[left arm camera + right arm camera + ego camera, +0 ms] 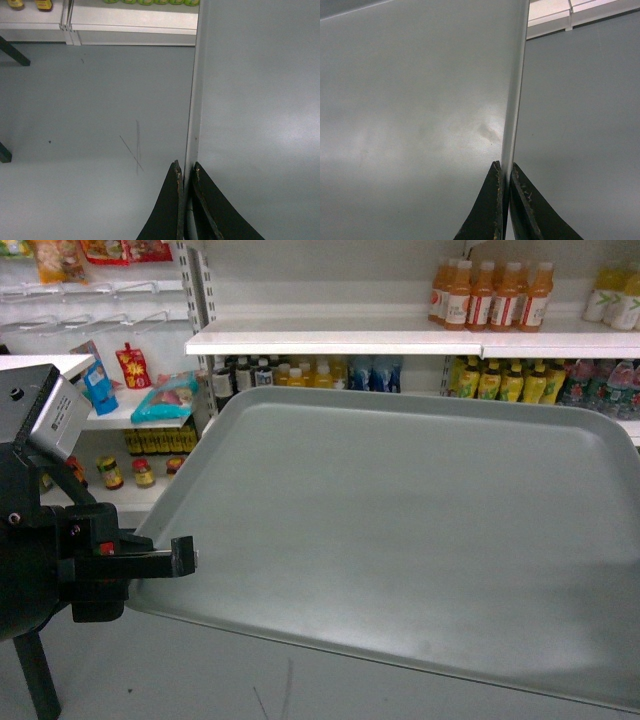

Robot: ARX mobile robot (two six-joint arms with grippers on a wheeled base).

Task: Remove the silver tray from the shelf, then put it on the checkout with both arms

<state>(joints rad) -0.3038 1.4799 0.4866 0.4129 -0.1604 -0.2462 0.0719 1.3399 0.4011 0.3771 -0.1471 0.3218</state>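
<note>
The silver tray point(400, 530) hangs in the air in front of the shelf point(330, 338), tilted slightly and filling most of the head view. My left gripper point(185, 558) is shut on the tray's left rim. In the left wrist view the gripper point(185, 170) pinches the thin rim, with the tray point(260, 110) to the right. My right gripper point(504, 167) is shut on the opposite rim, with the tray point(410, 110) to its left. In the head view the right gripper is out of frame. The checkout is partly in view at the left edge of the head view.
Drink bottles point(490, 295) line the upper shelf boards and more bottles point(520, 380) stand behind the tray's far edge. Snack packs point(165, 395) and jars point(125, 472) sit on the left shelves. Grey floor point(90, 125) lies below, with a low shelf base point(135, 20) beyond.
</note>
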